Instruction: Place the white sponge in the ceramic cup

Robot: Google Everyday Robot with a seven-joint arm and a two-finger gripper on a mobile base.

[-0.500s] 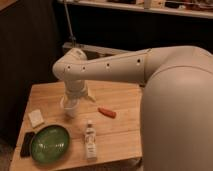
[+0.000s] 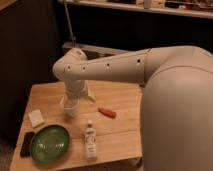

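Camera view of a wooden table (image 2: pixel 125 132) with the robot's arm (image 2: pixel 107 67) reaching across it from the right; the large pale body of the robot (image 2: pixel 180 110) fills the right side and hides the table's right edge. The gripper (image 2: pixel 71 99) points straight down at the back left of the table, in line with the ceramic cup (image 2: pixel 69 108) in this view, its lower end well above the cup's mouth. The gripper is open and holds nothing. The white sponge (image 2: pixel 36 117) lies flat on the table to the left of the cup, apart from it and near the table's left edge. In front of the sponge stands the green bowl (image 2: pixel 49 144), with a dark flat rectangular object (image 2: pixel 26 144) just beside it at the left edge, too dim to identify. A small bottle with a white label (image 2: pixel 90 141) lies on its side right of the bowl. A small orange-red elongated object (image 2: pixel 107 112) lies right of the cup. A pale yellowish gripper finger shows at the wrist, mostly hidden. The background is dark, with a shelf (image 2: pixel 140 7) cut off by the top edge.
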